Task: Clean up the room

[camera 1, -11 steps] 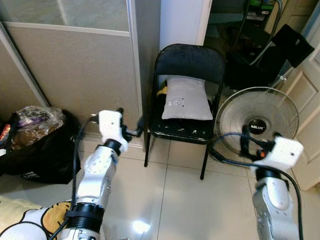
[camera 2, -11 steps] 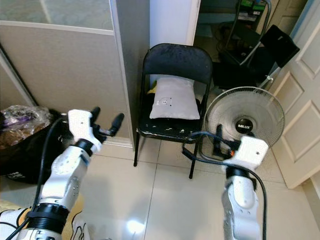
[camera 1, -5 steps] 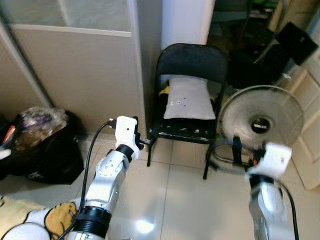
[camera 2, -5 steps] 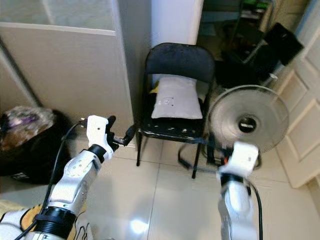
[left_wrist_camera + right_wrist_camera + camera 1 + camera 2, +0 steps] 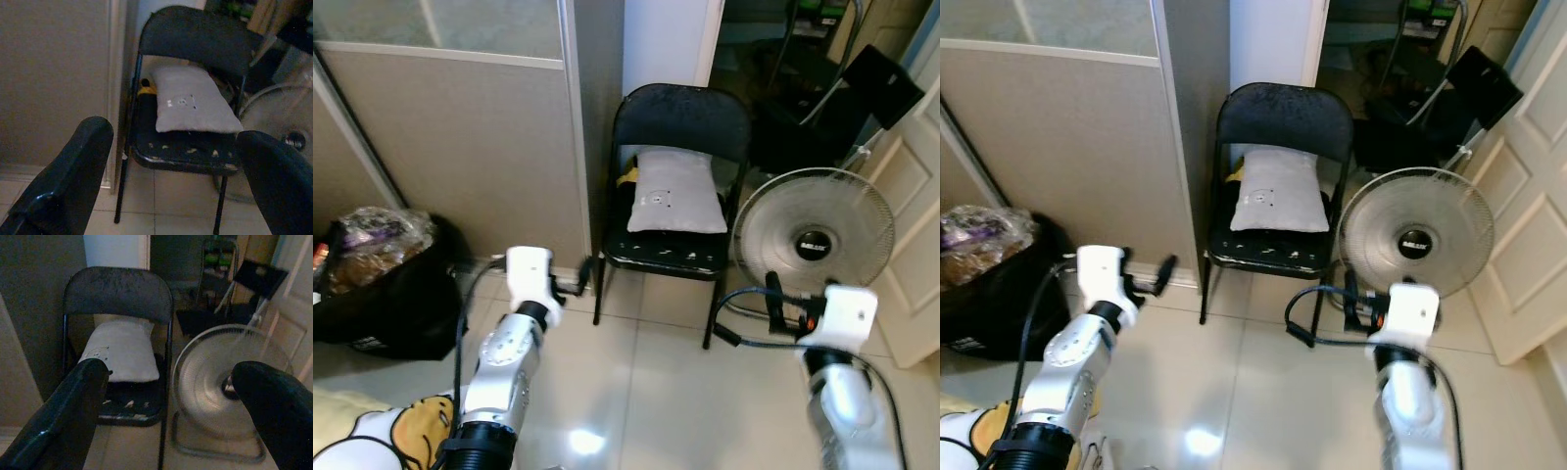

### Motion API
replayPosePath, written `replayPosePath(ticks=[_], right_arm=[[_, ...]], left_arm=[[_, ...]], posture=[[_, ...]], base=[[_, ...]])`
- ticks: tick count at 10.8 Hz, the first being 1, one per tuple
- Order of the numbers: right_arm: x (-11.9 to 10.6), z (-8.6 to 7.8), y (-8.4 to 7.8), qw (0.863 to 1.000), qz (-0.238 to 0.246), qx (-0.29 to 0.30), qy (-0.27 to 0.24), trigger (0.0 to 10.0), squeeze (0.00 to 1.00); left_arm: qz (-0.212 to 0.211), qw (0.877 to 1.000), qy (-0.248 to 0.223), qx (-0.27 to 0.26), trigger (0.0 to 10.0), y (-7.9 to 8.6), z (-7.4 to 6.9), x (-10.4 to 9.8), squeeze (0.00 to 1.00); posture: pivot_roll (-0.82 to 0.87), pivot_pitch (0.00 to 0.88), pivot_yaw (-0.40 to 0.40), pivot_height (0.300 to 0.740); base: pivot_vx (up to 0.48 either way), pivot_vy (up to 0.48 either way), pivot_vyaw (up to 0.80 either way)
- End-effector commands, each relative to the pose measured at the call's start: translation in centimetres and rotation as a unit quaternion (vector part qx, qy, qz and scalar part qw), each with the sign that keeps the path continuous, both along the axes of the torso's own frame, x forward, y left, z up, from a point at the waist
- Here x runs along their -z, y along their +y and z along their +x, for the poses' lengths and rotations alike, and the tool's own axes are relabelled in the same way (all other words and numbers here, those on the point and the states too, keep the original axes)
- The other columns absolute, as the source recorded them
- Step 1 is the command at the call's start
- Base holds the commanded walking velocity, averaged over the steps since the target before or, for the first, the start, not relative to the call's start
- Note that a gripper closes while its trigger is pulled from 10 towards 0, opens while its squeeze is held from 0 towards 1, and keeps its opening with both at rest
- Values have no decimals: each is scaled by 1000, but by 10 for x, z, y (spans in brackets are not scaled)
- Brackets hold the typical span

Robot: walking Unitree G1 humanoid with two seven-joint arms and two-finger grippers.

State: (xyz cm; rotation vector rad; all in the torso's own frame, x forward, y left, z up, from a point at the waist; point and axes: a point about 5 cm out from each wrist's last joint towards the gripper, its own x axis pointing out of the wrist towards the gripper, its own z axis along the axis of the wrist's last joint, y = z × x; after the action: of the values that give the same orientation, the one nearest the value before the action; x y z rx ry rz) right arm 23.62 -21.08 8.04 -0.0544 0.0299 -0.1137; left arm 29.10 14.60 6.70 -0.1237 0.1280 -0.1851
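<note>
Pillow (image 5: 677,191) on black chair (image 5: 680,117), fan (image 5: 813,232) partly hidden by right end effector (image 5: 176,396), left end effector (image 5: 171,166), both spread, empty.

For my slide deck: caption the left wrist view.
Open left gripper faces a black folding chair holding a grey pillow, fan beside it.

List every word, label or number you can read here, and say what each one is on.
Fan hub: a white brand word, too blurred to read.
Black bag: white print low on its side, too small to read.
Grey pillow: a few small dark marks, not legible as text.
Nothing else carries readable text.
</note>
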Motion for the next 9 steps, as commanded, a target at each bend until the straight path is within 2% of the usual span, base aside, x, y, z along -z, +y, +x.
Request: replayPosePath(ticks=[1, 3, 4, 7, 9], right_arm=[[-3, 6, -8, 1000, 5, 8, 7, 10000, 0], [3, 13, -12, 1000, 15, 7, 21, 10000, 0], [3, 15, -4, 999, 27, 5, 17, 10000, 0], [6, 14, 4, 999, 35, -7, 20, 10000, 0], [10, 17, 4, 999, 40, -3, 22, 10000, 0]], left_arm=[[7, 1000, -1, 3, 10000, -3, 1, 2, 0], [20, 999, -21, 13, 10000, -10, 4, -6, 0], [28, 999, -25, 23, 10000, -13, 6, -8, 0], [40, 998, -26, 33, 10000, -20, 10, -12, 0], [42, 997, -42, 52, 10000, -26, 24, -22, 0]], posture=[[-127, 0, -42, 740], [-113, 0, -38, 740], [-110, 0, -32, 740], [-108, 0, -16, 740], [-121, 0, 5, 740]], base=[[0, 0, 0], [0, 0, 0], [0, 0, 0], [0, 0, 0], [0, 0, 0]])
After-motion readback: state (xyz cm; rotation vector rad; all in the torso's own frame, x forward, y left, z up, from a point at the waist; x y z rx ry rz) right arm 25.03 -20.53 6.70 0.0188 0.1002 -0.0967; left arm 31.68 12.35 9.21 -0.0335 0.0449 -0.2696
